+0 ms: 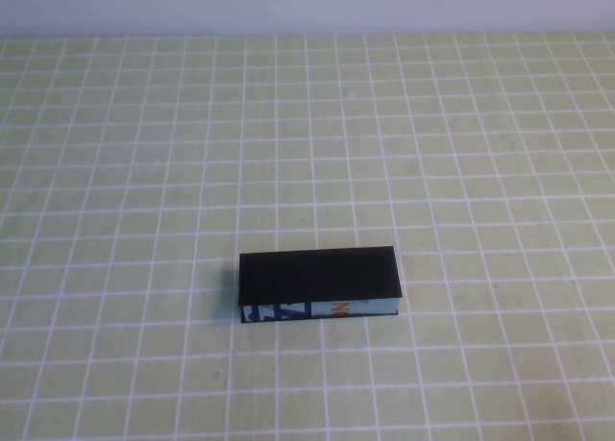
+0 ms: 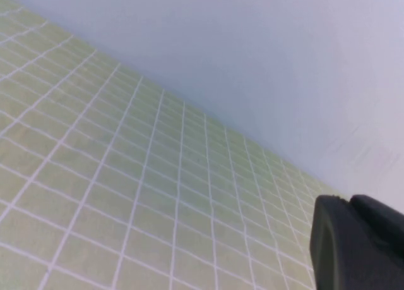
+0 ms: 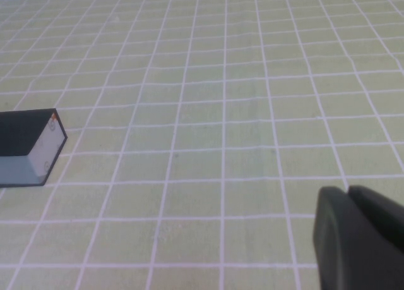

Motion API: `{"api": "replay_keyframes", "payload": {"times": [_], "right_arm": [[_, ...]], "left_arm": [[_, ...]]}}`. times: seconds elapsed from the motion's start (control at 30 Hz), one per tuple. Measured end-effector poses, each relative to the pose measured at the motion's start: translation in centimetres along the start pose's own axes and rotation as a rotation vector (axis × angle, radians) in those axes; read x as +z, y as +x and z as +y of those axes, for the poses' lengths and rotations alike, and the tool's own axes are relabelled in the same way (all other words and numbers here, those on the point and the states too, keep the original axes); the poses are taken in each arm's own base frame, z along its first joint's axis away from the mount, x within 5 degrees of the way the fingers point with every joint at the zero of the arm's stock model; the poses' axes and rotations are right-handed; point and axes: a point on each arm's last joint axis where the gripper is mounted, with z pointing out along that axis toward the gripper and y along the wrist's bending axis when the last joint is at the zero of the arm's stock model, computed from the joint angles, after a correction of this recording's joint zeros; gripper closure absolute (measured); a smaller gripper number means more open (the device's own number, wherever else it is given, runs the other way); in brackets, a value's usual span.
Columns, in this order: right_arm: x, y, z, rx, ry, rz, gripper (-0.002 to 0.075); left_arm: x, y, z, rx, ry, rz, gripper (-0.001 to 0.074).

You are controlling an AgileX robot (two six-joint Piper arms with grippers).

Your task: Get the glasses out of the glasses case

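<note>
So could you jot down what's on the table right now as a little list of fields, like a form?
surface: table covered with a green cloth with a white grid
glasses case: glasses case, black box, lid shut, printed side facing the robot, near the middle of the table
glasses: not visible, case is closed
left gripper: left gripper, off to the side over bare cloth, far from the case
right gripper: right gripper, shut, holding nothing, to the right of the case, apart from it
task progress: not started

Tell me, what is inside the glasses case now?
Nothing inside shows: the glasses case lies closed on the table, its flat black lid covering any contents. Neither gripper touches it.
</note>
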Motion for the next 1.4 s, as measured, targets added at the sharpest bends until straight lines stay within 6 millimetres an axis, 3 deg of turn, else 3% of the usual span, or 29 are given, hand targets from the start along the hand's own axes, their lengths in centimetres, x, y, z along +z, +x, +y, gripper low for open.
{"api": "replay_keyframes", "payload": {"times": [0.1, 0.27, 0.47, 0.63, 0.83, 1.13, 1.27, 1.4], "right_arm": [[0.0, 0.0, 0.0, 0.000, 0.000, 0.000, 0.0743], [0.0, 0.0, 0.0, 0.000, 0.000, 0.000, 0.0743], [0.0, 0.0, 0.0, 0.000, 0.000, 0.000, 0.0743], [0.0, 0.0, 0.0, 0.000, 0.000, 0.000, 0.0743], [0.0, 0.0, 0.0, 0.000, 0.000, 0.000, 0.0743], [0.0, 0.0, 0.0, 0.000, 0.000, 0.000, 0.0743], [0.0, 0.0, 0.0, 0.000, 0.000, 0.000, 0.0743], [0.0, 0.0, 0.0, 0.000, 0.000, 0.000, 0.0743]], "left_arm": [[0.1, 0.4, 0.0, -0.044, -0.012, 0.053, 0.0739], [1.4, 0.5, -0.9, -0.080, -0.088, 0.330, 0.0739], [4.4, -1.4, -3.2, 0.051, -0.108, 0.661, 0.0739], [8.7, -3.1, -5.0, 0.217, -0.027, 0.865, 0.0739], [15.4, -4.2, -6.7, 0.225, 0.113, 0.954, 0.0739], [23.8, -2.3, -6.4, 0.159, 0.231, 1.001, 0.0739], [26.0, -0.6, -6.4, 0.157, 0.260, 1.044, 0.0739], [27.4, 2.2, -8.3, 0.205, 0.321, 1.105, 0.0739]]}}
